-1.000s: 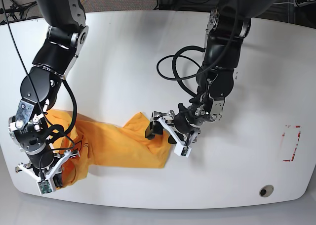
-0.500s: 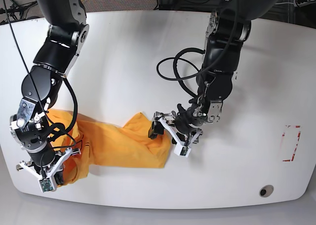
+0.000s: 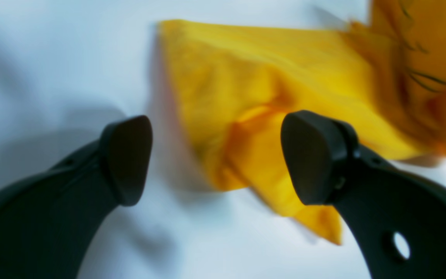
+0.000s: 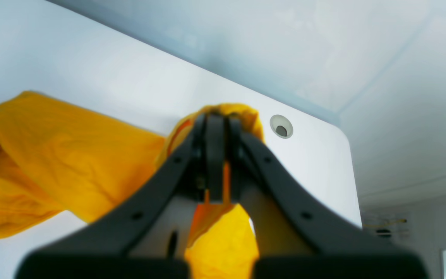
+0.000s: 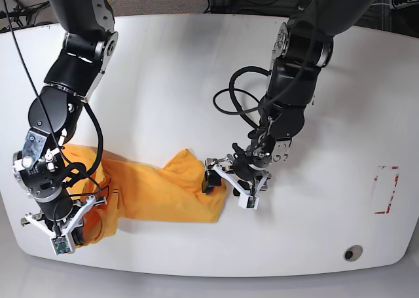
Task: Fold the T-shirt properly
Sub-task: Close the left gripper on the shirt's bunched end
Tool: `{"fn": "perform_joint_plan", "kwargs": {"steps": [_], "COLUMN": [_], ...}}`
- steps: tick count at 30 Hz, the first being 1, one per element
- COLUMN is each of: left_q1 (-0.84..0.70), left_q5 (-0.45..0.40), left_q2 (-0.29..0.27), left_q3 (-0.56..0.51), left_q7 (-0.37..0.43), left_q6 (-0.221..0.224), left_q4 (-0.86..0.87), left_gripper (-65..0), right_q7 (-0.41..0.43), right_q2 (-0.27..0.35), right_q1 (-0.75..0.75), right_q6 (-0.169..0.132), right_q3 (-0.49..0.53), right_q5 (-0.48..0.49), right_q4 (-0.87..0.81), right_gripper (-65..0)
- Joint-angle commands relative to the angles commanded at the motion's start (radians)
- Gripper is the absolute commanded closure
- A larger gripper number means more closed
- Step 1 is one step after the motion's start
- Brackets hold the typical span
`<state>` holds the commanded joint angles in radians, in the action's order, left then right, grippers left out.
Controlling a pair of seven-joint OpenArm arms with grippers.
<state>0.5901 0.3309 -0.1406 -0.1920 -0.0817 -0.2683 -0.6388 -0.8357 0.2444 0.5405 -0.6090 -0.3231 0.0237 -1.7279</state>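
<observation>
1. The crumpled orange-yellow cotton T-shirt (image 5: 157,190) lies bunched in a long, wrinkled band on the glossy white table (image 5: 177,82), stretching from the right gripper (image 5: 69,236) at one end to the left gripper (image 5: 230,188) at the other.
2. In the base view the right gripper sits at the shirt's near-left end. In the right wrist view its black fingers (image 4: 215,155) are pressed together on a raised fold of the orange cloth (image 4: 223,240), which bulges above and below the tips; the rest of the shirt (image 4: 52,155) spreads off to one side of the fingers.
3. In the left wrist view the left gripper (image 3: 215,155) has its two black rounded fingers (image 3: 312,155) spread wide apart. A creased corner of the T-shirt (image 3: 254,128) lies on the table between and beyond them; whether either tip touches the fabric cannot be told, as the view is blurred.
4. Thin black strokes of print (image 3: 420,73) show on the cloth far beyond one finger, too blurred to read.
5. A small round grey hole (image 5: 352,253) sits in the table's near corner, well apart from the left gripper, and a red dashed rectangle mark (image 5: 386,190) lies towards the table's far right edge.
</observation>
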Motion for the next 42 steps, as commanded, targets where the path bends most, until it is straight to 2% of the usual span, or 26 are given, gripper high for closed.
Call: {"fn": "perform_joint_plan", "kwargs": {"steps": [4,6,16,18,26,28,34,42], "left_q1": [0.002,0.012,0.021,0.019,0.019,0.024,0.027,0.049], "left_q5": [0.045,0.074,0.066,0.047,0.04,0.035,0.031,0.039], "left_q2": [-0.007,-0.016,-0.016,-0.016,-0.016,-0.016,-0.016,-0.016], "left_q3": [-0.045,-0.104,-0.105,-0.096,-0.088,-0.07,-0.064,-0.063], "left_q7": [0.035,0.05,0.018,-0.006,-0.021,-0.022,-0.012,0.027], "left_q6": [0.034,0.059,0.06,0.059,0.035,0.042,0.041,0.044], "left_q4": [0.002,0.012,0.024,0.027,0.022,0.015,0.023,0.053], "left_gripper": [-51.1,-50.5,-45.9,-38.8,-20.3,-6.8,-3.6,-5.1], "right_q7": [0.001,0.002,0.001,-0.002,-0.002,-0.007,-0.009,-0.008], "right_q2": [0.0,0.0,0.0,-0.001,0.001,-0.001,-0.002,-0.002], "right_q1": [0.001,-0.004,-0.008,-0.01,-0.014,-0.013,-0.011,-0.009], "right_q6": [0.0,-0.002,-0.003,-0.001,-0.001,-0.003,-0.004,-0.006], "right_q3": [-0.001,0.001,0.001,0.005,0.006,0.003,0.002,0.004], "right_q5": [0.0,0.002,0.002,0.004,0.005,0.002,0.0,-0.002], "right_q4": [-0.002,-0.009,-0.004,-0.013,-0.017,-0.015,-0.019,-0.025], "right_gripper": [0.0,0.0,0.0,0.0,0.0,0.0,0.0,0.0]}}
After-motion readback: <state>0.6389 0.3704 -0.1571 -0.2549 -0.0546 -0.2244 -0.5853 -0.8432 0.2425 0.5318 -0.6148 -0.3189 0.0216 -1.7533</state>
